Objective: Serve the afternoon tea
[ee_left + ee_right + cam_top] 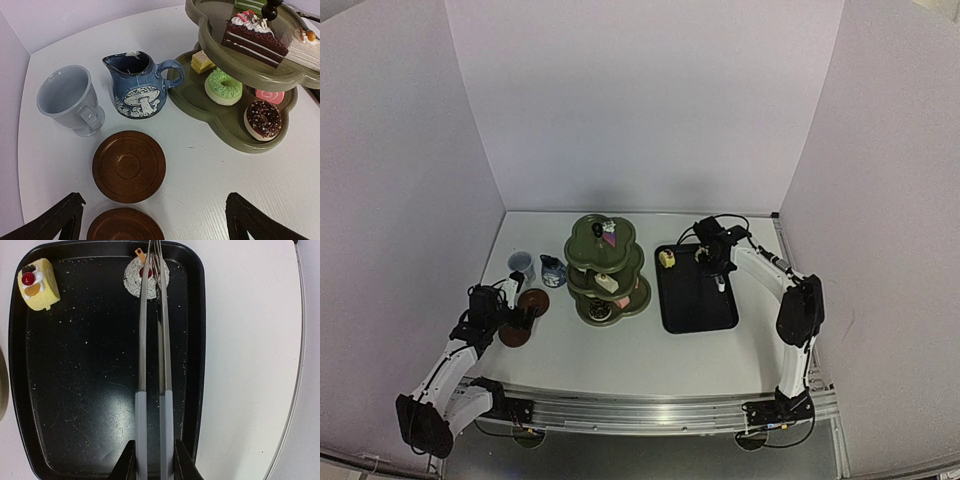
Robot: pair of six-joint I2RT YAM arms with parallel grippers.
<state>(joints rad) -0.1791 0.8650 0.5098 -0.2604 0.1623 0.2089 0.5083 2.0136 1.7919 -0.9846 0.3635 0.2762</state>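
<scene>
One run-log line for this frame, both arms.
left gripper open above two brown saucers; right gripper shut on metal tongs; tips at round grey pastry in black tray; yellow roll in tray corner

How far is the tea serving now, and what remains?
Done: several pastries sit on the green stand. In hand: the right gripper holds tongs at the grey pastry on the black tray. Remaining: the yellow roll cake there; cup and jug are off the saucers; left gripper open.

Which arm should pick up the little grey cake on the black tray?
Probably the right. The right gripper holds the tongs over that cake; the left gripper hangs open above the brown saucers, beyond the stand.
</scene>
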